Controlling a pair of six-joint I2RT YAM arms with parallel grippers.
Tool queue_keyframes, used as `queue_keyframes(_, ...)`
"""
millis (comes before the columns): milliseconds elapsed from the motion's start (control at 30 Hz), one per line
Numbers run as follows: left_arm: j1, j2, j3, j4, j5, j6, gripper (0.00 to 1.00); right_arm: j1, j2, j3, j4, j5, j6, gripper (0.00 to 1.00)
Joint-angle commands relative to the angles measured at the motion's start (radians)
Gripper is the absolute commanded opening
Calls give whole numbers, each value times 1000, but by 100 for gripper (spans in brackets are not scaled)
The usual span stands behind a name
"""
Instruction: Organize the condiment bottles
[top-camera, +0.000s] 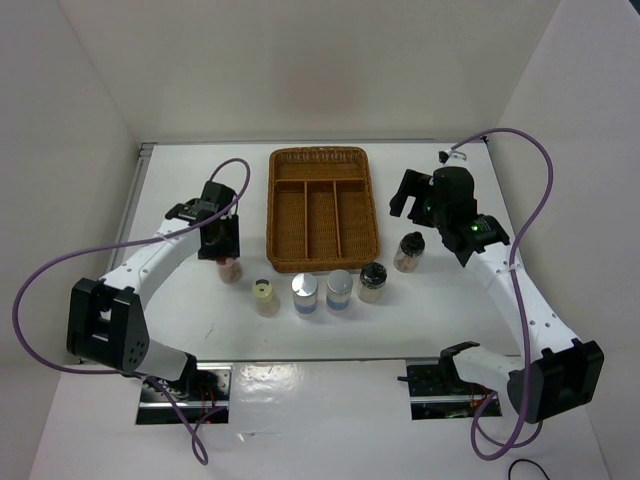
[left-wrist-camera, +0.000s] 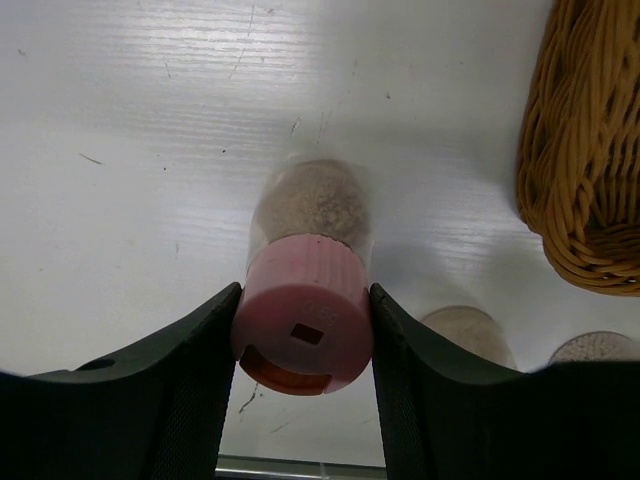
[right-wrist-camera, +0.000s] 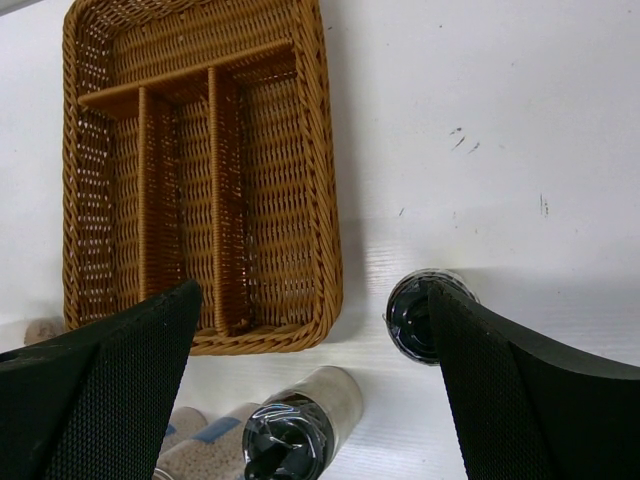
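My left gripper (top-camera: 223, 246) is shut on the cap of the pink-capped jar (top-camera: 230, 268), which it holds left of the tray; the left wrist view shows both fingers pressed on the pink cap (left-wrist-camera: 303, 320). A pale-yellow-capped jar (top-camera: 265, 296), two silver-capped blue-banded jars (top-camera: 304, 293) (top-camera: 340, 290) and a black-capped jar (top-camera: 373, 281) stand in a row in front of the tray. A second black-capped jar (top-camera: 410, 250) stands to the right. My right gripper (top-camera: 408, 200) is open above it; in the right wrist view (right-wrist-camera: 312, 300) that jar (right-wrist-camera: 412, 315) is partly hidden behind one finger.
The brown wicker tray (top-camera: 272, 215) with three long compartments and one crosswise one sits at the table's centre back, with nothing in it. Its corner shows in the left wrist view (left-wrist-camera: 585, 150). White walls enclose the table on the left, back and right.
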Motion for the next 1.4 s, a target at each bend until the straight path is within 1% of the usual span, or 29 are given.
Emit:
queue_keyframes(0,-4,-49,93,-31,-20,-16,37,-6,4,40,12,10,-17,98)
queue_keyframes(100,-4,-58,198,-71,-43,-16,36,-6,4,51,12,-4,-17,98)
queue_keyframes(200,-4,-49,323,-91,-54,17,36,-6,16,72,12,-13,-42,98)
queue_keyframes(300,-4,3,418,-100,-63,40,36,-16,49,103,12,-13,-52,98)
queue_keyframes(333,-13,38,485,-100,-38,51,36,-16,62,128,12,-22,-52,98)
queue_keyframes(367,-13,57,519,-100,-25,60,36,-16,86,138,12,-22,-52,98)
queue_keyframes(400,-36,78,551,-100,-16,60,36,-16,97,148,12,-22,-62,98)
queue_keyframes(433,-49,122,611,-91,-16,71,36,-16,97,158,12,-22,-62,98)
queue_keyframes(500,-69,169,657,-71,-26,97,36,-16,126,158,41,-22,-62,98)
queue_keyframes(600,-104,305,746,-49,-27,122,37,-16,149,177,41,-34,-72,98)
queue_keyframes(633,-104,331,763,-49,-27,131,39,-16,161,177,41,-34,-72,98)
queue_keyframes(767,-124,405,774,-2,-37,140,39,-25,172,188,41,-25,-72,98)
queue_keyframes(867,-124,430,774,29,2,151,39,-25,172,178,52,-25,-63,98)
queue_keyframes(1033,-133,479,814,38,67,182,39,-25,218,178,52,-45,-53,98)
queue_keyframes(1200,-142,534,869,35,67,182,39,-25,218,168,61,-45,-43,98)
queue_keyframes(1367,-142,584,880,35,88,182,39,-25,227,158,61,-36,-43,98)
